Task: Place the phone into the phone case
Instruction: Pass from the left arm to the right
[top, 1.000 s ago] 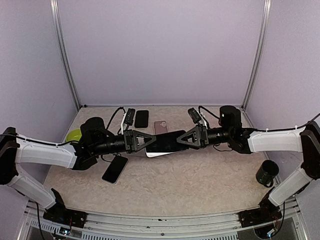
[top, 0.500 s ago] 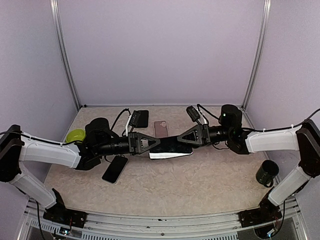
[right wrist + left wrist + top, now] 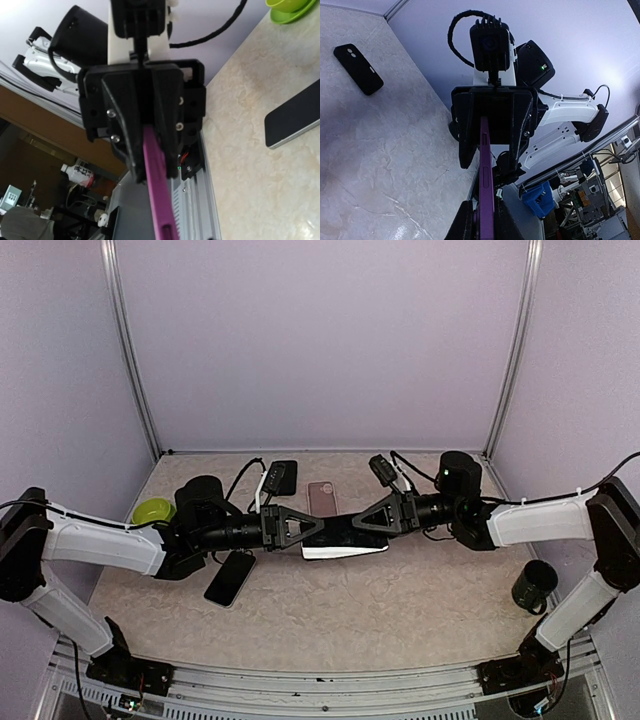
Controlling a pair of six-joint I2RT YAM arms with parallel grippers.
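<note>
Marbled table (image 3: 400,610), lilac walls (image 3: 320,340). Nearest, a black phone (image 3: 230,580) lies near-left of the purple case (image 3: 485,180). My left gripper (image 3: 315,527) clamps one case end aloft. My right gripper (image 3: 358,525) straddles the other, grip unclear. Whether it's filled I can't see, so likely unfinished.

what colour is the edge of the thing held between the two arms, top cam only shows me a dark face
observer: purple; in the left wrist view the phone shows edge-on as a thin purple strip
operator: is the left gripper clamped on it
observer: yes, the left gripper has a finger pressed on each side of that strip
operator: and the right one
observer: the strip runs in between the jaws of the right gripper, but whether they touch it i cannot tell
</note>
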